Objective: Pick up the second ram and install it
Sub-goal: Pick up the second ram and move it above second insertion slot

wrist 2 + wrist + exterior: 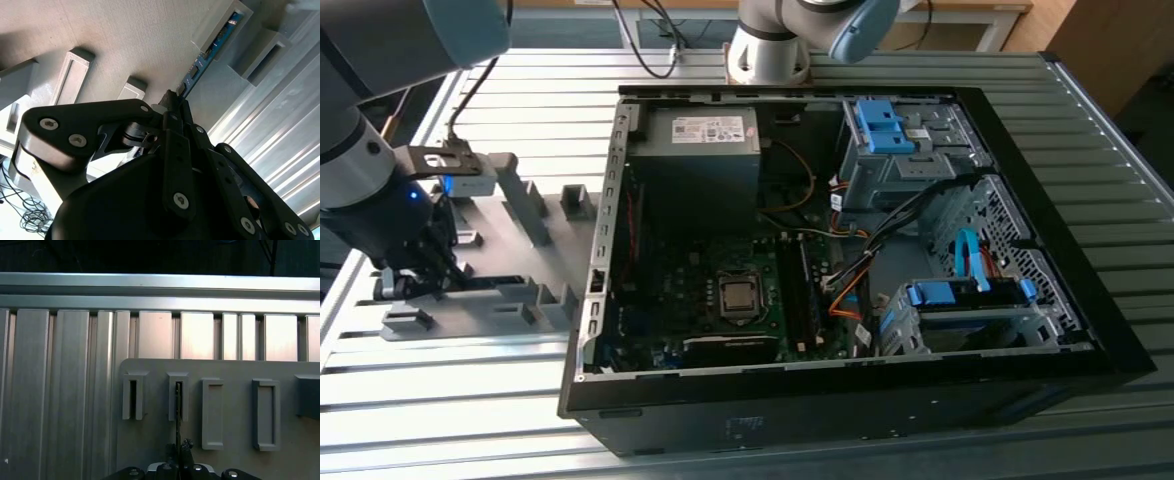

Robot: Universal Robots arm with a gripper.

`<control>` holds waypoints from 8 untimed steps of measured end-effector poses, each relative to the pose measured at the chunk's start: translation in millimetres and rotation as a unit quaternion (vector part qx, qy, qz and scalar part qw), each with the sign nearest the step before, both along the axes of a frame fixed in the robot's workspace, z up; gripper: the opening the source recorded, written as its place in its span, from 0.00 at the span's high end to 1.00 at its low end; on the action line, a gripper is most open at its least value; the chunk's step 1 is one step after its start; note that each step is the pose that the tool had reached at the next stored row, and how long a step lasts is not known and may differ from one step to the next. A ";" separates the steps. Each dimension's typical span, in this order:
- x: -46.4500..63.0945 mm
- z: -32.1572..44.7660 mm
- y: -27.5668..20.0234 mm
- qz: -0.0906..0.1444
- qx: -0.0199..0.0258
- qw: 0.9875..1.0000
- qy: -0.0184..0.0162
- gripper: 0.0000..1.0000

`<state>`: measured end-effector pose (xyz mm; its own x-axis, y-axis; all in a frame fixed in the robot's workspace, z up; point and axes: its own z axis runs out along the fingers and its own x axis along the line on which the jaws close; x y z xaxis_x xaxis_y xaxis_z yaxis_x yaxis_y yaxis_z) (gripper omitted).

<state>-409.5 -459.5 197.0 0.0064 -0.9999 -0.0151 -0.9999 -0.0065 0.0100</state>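
Observation:
The second ram [205, 55] is a thin blue circuit-board stick standing on edge. Its far end sits in a grey holder block [220, 25]. In the first wrist view the second ram [178, 412] shows edge-on as a dark line running from a holder slot [178, 390] down to my gripper [181, 446]. In the second wrist view my gripper [174, 97] is shut on the near end of the stick, one black finger on each side. In the exterior view my gripper [403, 282] hangs low over the grey holder plate [520, 265], to the left of the computer case.
The open black computer case [854, 400] lies on the slatted metal table [440, 400]. Inside are the motherboard [734, 290], a power supply [700, 130], loose cables and blue drive-bay latches [881, 125]. Several grey blocks [580, 200] stand on the holder plate. Another arm's base [767, 50] stands behind the case.

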 end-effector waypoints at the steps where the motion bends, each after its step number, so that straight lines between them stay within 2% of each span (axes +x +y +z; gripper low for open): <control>1: 0.0 0.2 0.0 0.000 0.000 1.000 0.000 0.86; 8: 0.0 1.6 0.0 0.000 0.000 1.000 0.000 0.86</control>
